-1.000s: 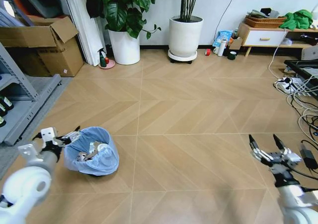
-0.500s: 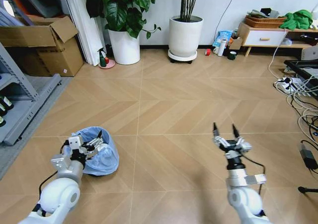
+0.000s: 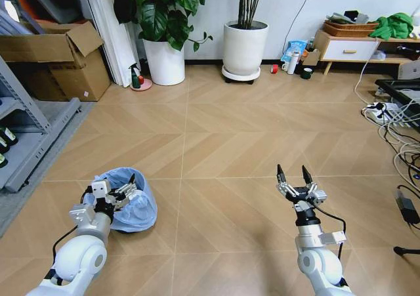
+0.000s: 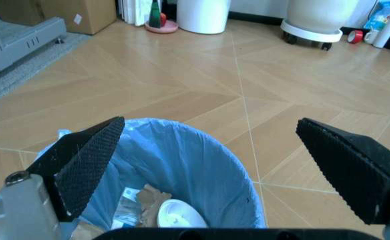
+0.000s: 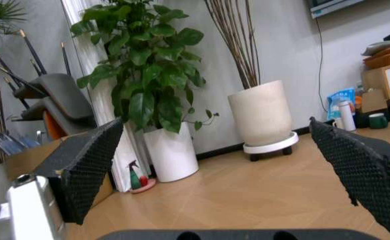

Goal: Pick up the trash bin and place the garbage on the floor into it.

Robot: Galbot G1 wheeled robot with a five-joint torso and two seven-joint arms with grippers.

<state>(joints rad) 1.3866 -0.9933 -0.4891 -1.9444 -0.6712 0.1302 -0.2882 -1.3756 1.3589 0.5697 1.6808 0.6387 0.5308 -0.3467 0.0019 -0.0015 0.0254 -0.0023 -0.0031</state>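
Head view: trash bin (image 3: 126,201) standing on the floor (image 3: 230,145) at lower left, blue liner crumpled over the rim. Left gripper (image 3: 125,192) poised over the near rim, fingers spread, grasping nothing. Right gripper (image 3: 293,175) raised over bare planks well to the right, fingers parted, empty. No loose scraps visible on the planks nearby.

Left wrist view: looking down past the spread fingertips (image 4: 91,155) into the bin; garbage (image 4: 161,212) lying at the bottom, a white disc and printed wrappers among it.

Right wrist view: fingertips (image 5: 88,165) wide apart, aimed level across the room at potted plants, nothing between them.

Judged: collecting seemingly done, step in hand near the close. Next move likely calls for only a check for stray scraps.
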